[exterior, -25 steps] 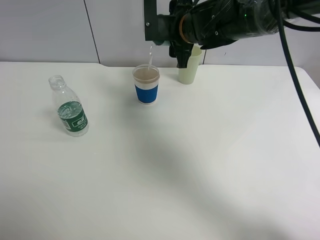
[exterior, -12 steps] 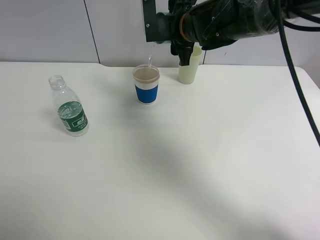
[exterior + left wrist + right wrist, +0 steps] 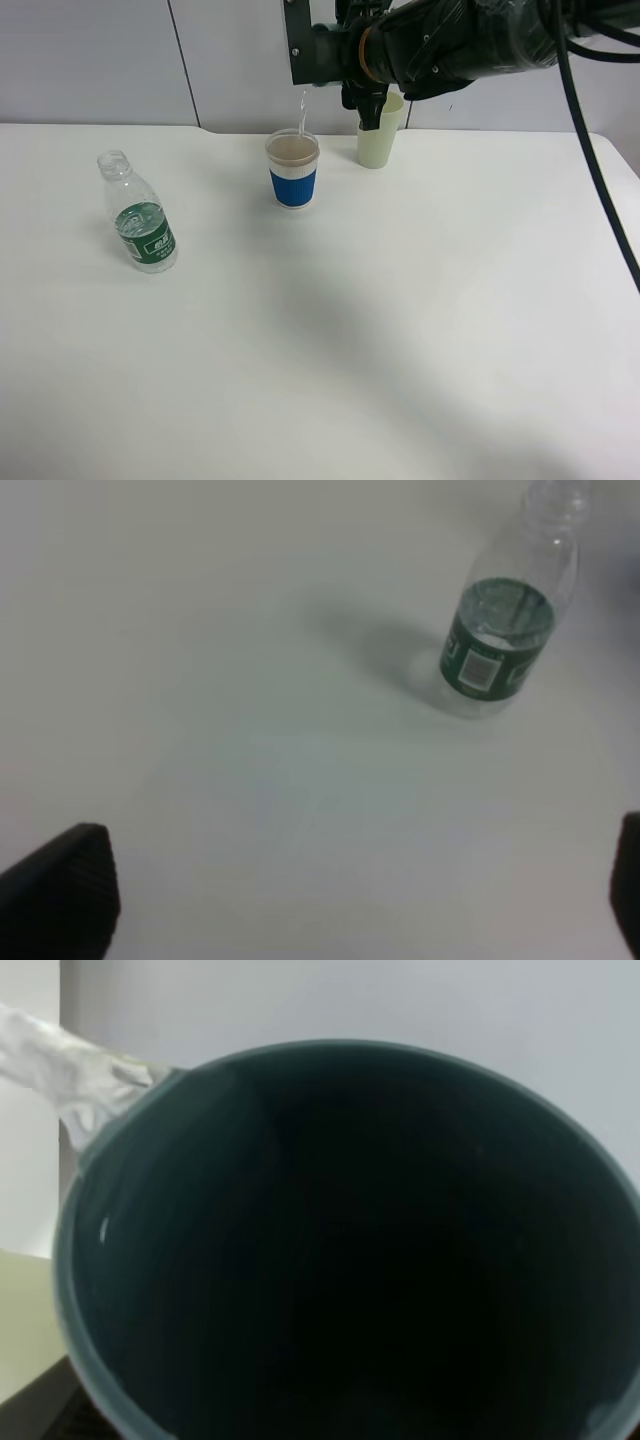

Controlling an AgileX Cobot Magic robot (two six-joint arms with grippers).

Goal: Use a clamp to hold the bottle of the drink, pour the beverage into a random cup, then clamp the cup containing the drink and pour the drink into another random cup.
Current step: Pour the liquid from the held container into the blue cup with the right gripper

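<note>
The right end effector [image 3: 345, 60], clenched on the tipped teal tumbler [image 3: 350, 1250], sits slightly higher than a second ago as a thin stream of water [image 3: 301, 112] falls into the blue-sleeved paper cup [image 3: 293, 171], while the left end effector [image 3: 350, 880] hangs released near the unmoved bottle [image 3: 137, 213] on the white surface [image 3: 400, 320].
</note>
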